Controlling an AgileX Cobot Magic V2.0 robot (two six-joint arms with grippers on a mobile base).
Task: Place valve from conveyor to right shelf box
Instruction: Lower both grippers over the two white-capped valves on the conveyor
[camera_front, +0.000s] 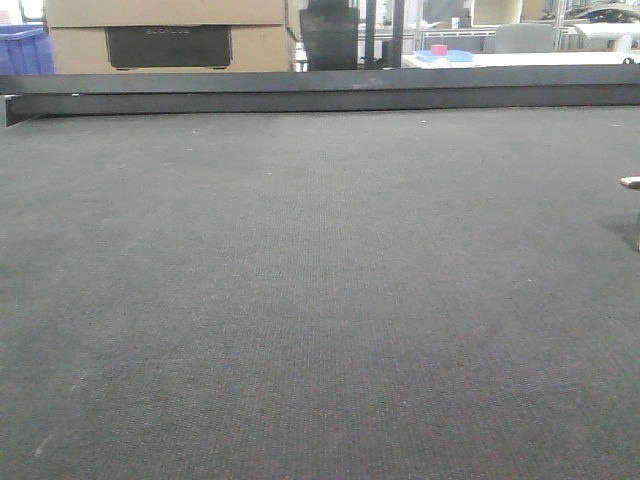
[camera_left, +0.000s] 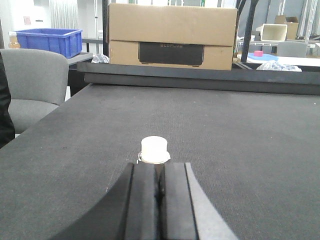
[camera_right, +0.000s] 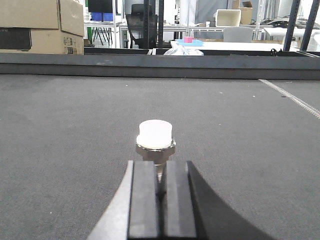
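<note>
1. Valve (camera_right: 155, 139), white-capped with a hexagonal metal collar, stood upright at the tips of the right gripper (camera_right: 159, 167). Its thin stem was pinched between the clenched fingers, over the conveyor (camera_front: 300, 300).
2. The left gripper (camera_left: 160, 167) had its fingers drawn together to a thin seam, and a second valve (camera_left: 154, 149) sat at their tips. Its stem was hidden, so the hold was only my reading, though it looked grasped in the same way.
3. The step in hand was, by my judgement, the carry to the right shelf box, which no view showed.
4. Doing it well called for a firm grip on so slender a stem and a level wrist. The cap sat above the pinch and could tip or slip out if the arm jerked.
5. Lifting well clear of the belt before any sideways travel seemed wise.
6. The belt was flat and dark grey with a fine woven texture, likely to offer some friction if the valve dropped. In the front view a small metal piece (camera_front: 630, 183) showed at the right edge, too cut off to name.
7. A long black rail (camera_front: 320, 90) edged the far side. Beyond it stood a cardboard box (camera_left: 172, 35), a blue bin (camera_left: 50, 40) and a white table (camera_right: 240, 46). A grey chair (camera_left: 32, 85) stood beside the belt on the left.
</note>
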